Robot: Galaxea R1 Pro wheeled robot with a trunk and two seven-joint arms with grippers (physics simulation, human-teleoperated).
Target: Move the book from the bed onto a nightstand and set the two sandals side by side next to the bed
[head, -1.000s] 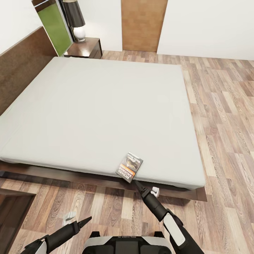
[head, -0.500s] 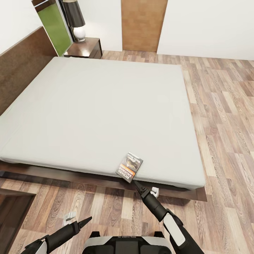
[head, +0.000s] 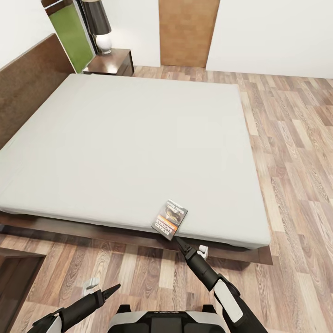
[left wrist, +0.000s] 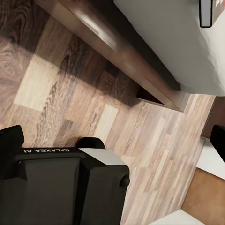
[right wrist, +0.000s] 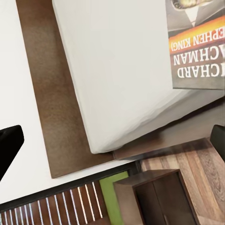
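Observation:
The book [head: 169,218] lies flat at the near edge of the bed's pale mattress [head: 134,138], cover up with grey-and-orange lettering [right wrist: 197,51]. My right gripper [head: 178,241] is open just short of the book's near corner, low by the bed frame, fingers pointing at it and holding nothing. My left gripper [head: 114,289] hangs open over the floor in front of the bed. A dark-brown nightstand [head: 112,62] stands at the far head corner of the bed. The sandals are out of view.
A lamp [head: 99,27] stands on the far nightstand. Another dark wood cabinet [head: 16,277] sits at the near left, close to my left arm. A brown door [head: 187,32] is in the back wall. Wood-plank floor [head: 296,152] lies right of the bed.
The head view has shifted very slightly. The book and both grippers stay where they were.

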